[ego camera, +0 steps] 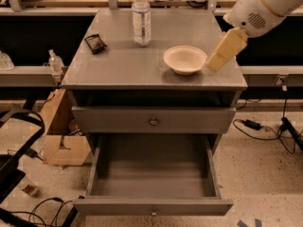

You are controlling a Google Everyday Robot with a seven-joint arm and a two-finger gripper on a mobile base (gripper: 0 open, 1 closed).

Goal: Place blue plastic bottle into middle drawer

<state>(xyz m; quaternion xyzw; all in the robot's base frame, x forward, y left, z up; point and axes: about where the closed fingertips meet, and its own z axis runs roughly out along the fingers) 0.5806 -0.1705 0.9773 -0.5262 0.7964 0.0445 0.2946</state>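
The tall, clear blue plastic bottle point(141, 18) with its white screw cap and pale label band stood upright near the middle of the grey metal cabinet top point(118, 67), well apart from the robot. The wide grey metal middle drawer point(151, 176) hung pulled out below, its bare floor showing and its small round knob facing the camera. Above it, the matching grey upper drawer point(154, 120) sat closed. The cream-coloured gripper point(215, 60) on the white arm point(265, 6) reached in from the upper right, tilted downward, its tip just beside the right rim of the round white bowl point(185, 59) that rested on the right half of the top. Whether the gripper was spread or closed could not be told from this angle, and it held nothing that showed. What looked like a small dark snack packet point(96, 43) lay toward the left of the top, to the left of the bottle. A small clear pump bottle point(55, 61) stood on a shelf to the cabinet's left.
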